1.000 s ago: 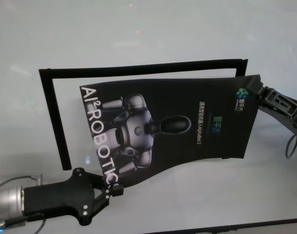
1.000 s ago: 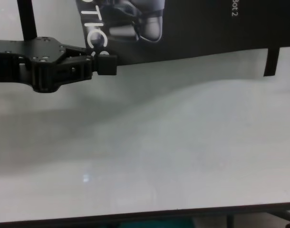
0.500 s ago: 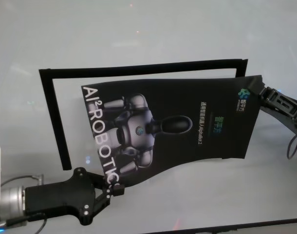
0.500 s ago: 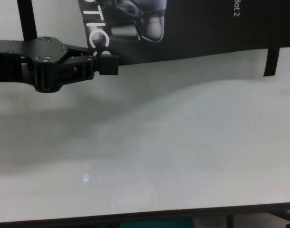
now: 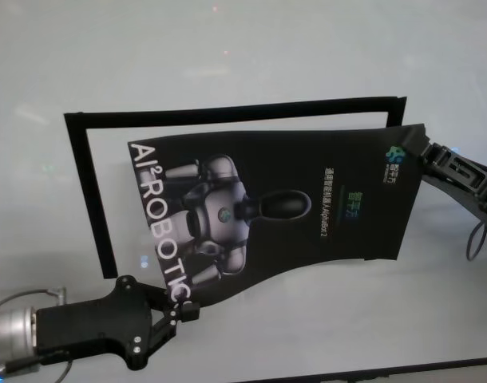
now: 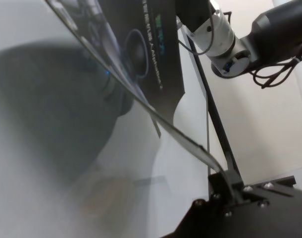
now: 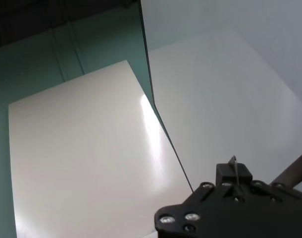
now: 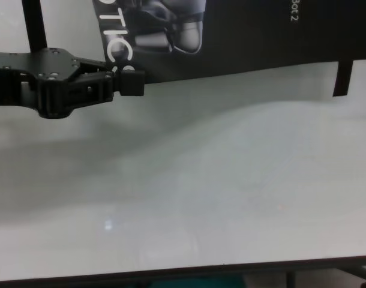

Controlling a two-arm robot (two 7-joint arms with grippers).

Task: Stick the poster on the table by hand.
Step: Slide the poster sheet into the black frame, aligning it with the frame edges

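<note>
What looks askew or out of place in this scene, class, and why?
The poster sits crooked against the black tape frame on the table: it is not flat but bowed in mid-air, pinched at its near-left corner by the left gripper and at its far-right corner by the right gripper.

Poster [image 5: 267, 207] and left claw [image 5: 184, 309] slightly leftward
</note>
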